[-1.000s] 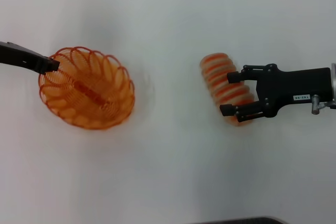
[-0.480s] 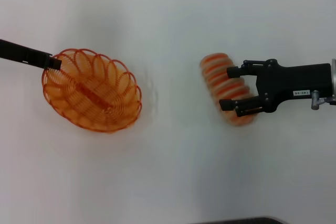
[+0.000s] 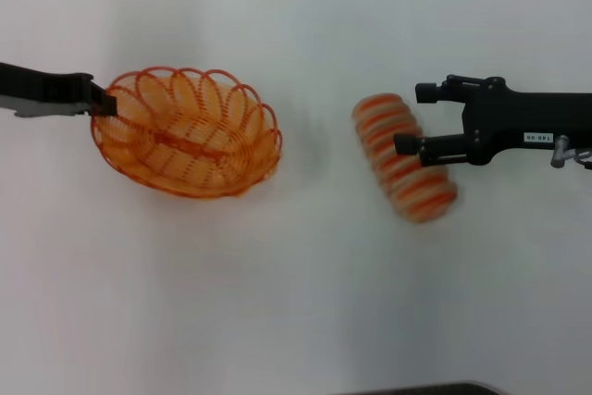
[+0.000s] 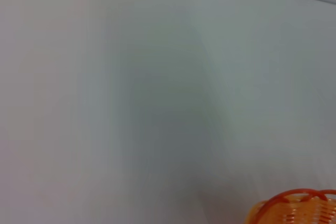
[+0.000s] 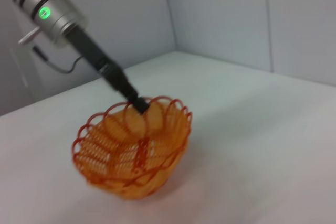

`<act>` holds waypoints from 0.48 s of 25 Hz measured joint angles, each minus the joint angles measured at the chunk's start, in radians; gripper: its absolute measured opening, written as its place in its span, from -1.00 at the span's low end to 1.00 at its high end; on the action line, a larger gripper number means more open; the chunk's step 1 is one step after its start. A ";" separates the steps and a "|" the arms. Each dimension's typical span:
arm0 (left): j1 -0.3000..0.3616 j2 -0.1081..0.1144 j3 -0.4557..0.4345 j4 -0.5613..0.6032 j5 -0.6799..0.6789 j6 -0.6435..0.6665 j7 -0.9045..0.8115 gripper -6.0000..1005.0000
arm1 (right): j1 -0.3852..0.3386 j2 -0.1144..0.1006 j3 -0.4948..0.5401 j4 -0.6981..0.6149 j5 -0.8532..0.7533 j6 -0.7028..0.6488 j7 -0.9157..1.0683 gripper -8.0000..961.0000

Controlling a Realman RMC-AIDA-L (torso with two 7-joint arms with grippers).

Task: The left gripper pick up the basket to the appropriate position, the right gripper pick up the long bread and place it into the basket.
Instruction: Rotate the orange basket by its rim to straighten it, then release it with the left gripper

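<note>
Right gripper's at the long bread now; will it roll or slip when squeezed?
The long bread is cylindrical, so it may roll sideways if nudged. Its ridged stripes should help the right gripper hold it. It looks like a light toy.

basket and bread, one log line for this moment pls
left pincer: shut on basket rim | right pincer: open, one finger over long bread | bread not yet in basket

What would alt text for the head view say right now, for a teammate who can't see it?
The left end effector grips the rim of the orange wire basket at its left end, on a white table. To the right, the right end effector is open at the striped long bread, its lower finger over the loaf's middle, its upper finger past the loaf's right side.
</note>
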 joint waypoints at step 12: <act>0.090 -0.029 0.002 -0.033 -0.150 -0.093 -0.034 -0.85 | 0.000 0.010 0.083 0.000 0.001 0.018 -0.003 0.97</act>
